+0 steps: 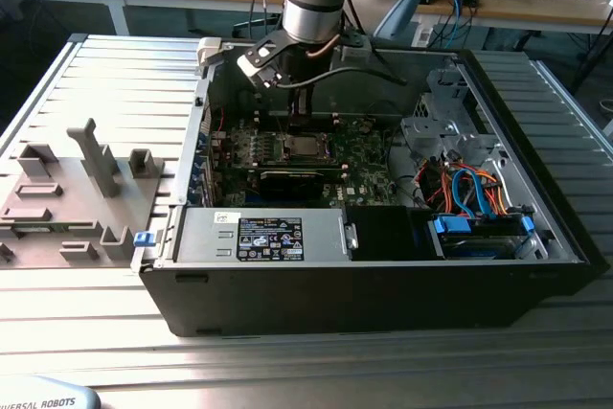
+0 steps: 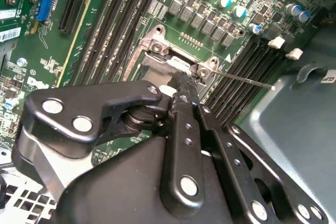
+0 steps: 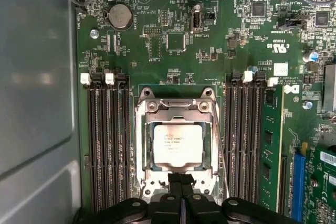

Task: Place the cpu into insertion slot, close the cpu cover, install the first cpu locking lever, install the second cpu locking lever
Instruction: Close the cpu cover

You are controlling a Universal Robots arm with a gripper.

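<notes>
Cpu (image 3: 177, 145): light, stiff, fragile chip; we judge edges-only holding. We see it seated in slot (image 3: 148, 167), cover (image 3: 178, 109) down over it. Jaws: pressed together, empty, at cover's edge.

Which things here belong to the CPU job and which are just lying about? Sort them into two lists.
Job: cpu, cpu cover, locking lever, gripper.

Lying about: memory slots, coin battery, power supply, blue cables, grey fixture.
</notes>
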